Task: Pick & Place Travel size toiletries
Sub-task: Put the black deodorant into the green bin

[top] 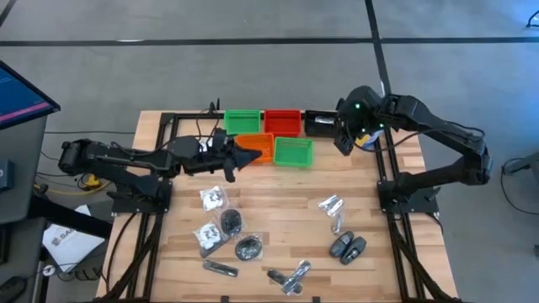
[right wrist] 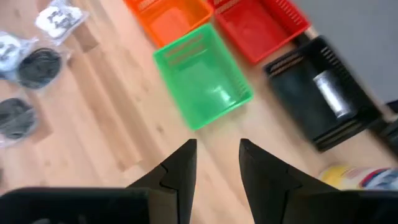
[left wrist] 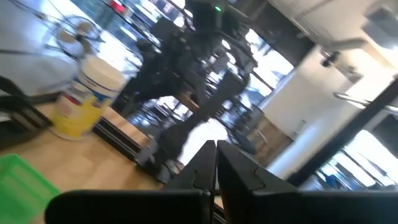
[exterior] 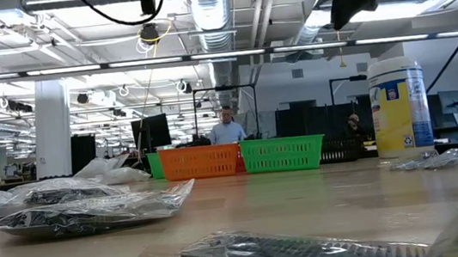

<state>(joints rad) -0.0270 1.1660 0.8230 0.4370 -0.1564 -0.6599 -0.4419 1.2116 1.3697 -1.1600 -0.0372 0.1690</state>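
Observation:
Several travel size toiletries lie flat on the near half of the wooden table: clear packets [top: 212, 199], black round pieces in plastic [top: 248, 247], slim silvery sachets [top: 290, 276] and dark grey ovals [top: 347, 247]. A silvery tube [right wrist: 329, 93] lies in the black tray [right wrist: 317, 106]. My right gripper [right wrist: 217, 148] hangs open and slanting down above the bare wood between the green tray [right wrist: 202, 78] and the black tray, with nothing between its fingers. My left gripper [top: 255, 156] is shut and level above the orange tray [top: 261, 145], and it holds nothing.
Green [top: 242, 120], red [top: 282, 120], orange and green [top: 293, 151] trays stand in a cluster at the far middle, the black tray [top: 320, 124] to their right. A tall white canister [exterior: 400, 107] stands near the right arm. Black frame rails run along both table sides.

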